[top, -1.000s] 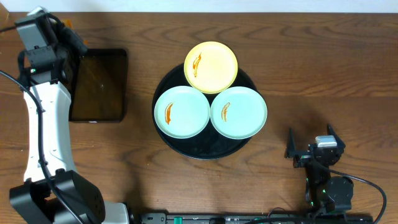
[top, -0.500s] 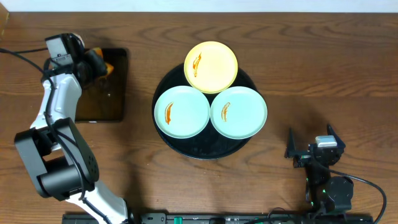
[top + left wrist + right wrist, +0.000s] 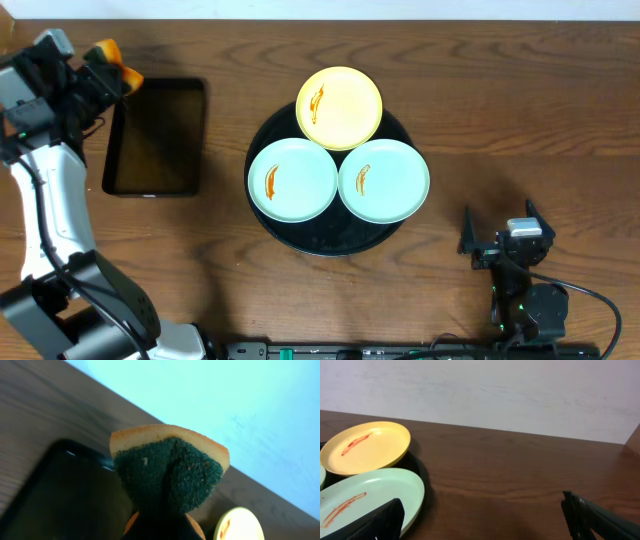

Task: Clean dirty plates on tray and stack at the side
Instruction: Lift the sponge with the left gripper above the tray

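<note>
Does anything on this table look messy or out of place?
Only the sauce: the yellow plate, left mint plate and right mint plate on the round black tray each carry an orange-brown smear. Nothing looks spilled, tipped or broken.

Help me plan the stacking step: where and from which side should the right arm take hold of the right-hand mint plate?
Pinch the right-hand mint plate at its right rim, coming in low from the right, the side where the open right gripper sits. That edge overhangs the tray, so one of the fingers can probably slip beneath it.
</note>
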Action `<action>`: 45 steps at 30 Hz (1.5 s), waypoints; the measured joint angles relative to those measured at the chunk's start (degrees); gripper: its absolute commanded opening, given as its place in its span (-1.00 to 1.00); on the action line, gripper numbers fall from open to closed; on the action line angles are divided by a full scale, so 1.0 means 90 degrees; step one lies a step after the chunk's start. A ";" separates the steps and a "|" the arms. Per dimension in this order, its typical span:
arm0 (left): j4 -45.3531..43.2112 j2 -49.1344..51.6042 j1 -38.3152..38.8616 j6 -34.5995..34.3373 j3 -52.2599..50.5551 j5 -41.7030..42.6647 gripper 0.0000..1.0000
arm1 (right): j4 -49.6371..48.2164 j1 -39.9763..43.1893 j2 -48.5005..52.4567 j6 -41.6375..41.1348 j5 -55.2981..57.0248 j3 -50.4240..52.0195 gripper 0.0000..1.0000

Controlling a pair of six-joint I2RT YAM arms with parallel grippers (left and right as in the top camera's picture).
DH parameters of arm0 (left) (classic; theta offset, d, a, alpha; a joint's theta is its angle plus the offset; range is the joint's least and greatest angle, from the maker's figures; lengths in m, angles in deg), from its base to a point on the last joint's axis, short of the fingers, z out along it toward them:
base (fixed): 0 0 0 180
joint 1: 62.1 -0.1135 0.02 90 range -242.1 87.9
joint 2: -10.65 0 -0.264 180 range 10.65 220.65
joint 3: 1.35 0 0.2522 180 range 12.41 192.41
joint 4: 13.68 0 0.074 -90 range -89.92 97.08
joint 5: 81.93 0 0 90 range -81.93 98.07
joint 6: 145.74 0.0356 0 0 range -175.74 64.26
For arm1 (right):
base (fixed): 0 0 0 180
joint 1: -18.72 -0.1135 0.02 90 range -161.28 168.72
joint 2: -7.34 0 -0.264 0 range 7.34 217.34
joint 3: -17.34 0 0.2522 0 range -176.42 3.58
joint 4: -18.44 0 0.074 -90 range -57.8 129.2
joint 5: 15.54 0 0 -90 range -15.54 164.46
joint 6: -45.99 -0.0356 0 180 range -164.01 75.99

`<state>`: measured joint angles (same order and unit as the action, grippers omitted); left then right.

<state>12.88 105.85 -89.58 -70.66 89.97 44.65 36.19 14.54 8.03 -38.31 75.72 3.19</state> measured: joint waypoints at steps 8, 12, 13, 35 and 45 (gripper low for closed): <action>-0.0534 0.0867 0.0316 0.0070 -0.1061 0.0226 -0.86 | -0.0002 0.0000 0.0000 0.0000 0.0000 0.0000 0.99; -0.0690 0.1163 0.0182 -0.0034 -0.1307 0.0291 -0.85 | 0.0000 0.0000 0.0000 0.0000 0.0000 0.0000 0.99; -0.0869 0.1139 0.0114 -0.0134 -0.1316 0.0415 -0.86 | 0.0000 0.0000 0.0000 0.0000 0.0000 0.0000 0.98; -0.1455 0.0542 -0.0112 -0.1685 -0.2089 -0.0153 -0.85 | 0.0000 0.0000 0.0000 0.0000 0.0000 0.0000 0.98; -0.5540 0.0729 -0.0095 -0.2931 -0.2242 0.1928 -0.85 | 0.0000 0.0000 0.0000 0.0000 0.0000 0.0000 0.99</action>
<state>-36.98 112.40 -90.44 -97.04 69.80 62.00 36.19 14.54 8.03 -38.31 75.72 3.19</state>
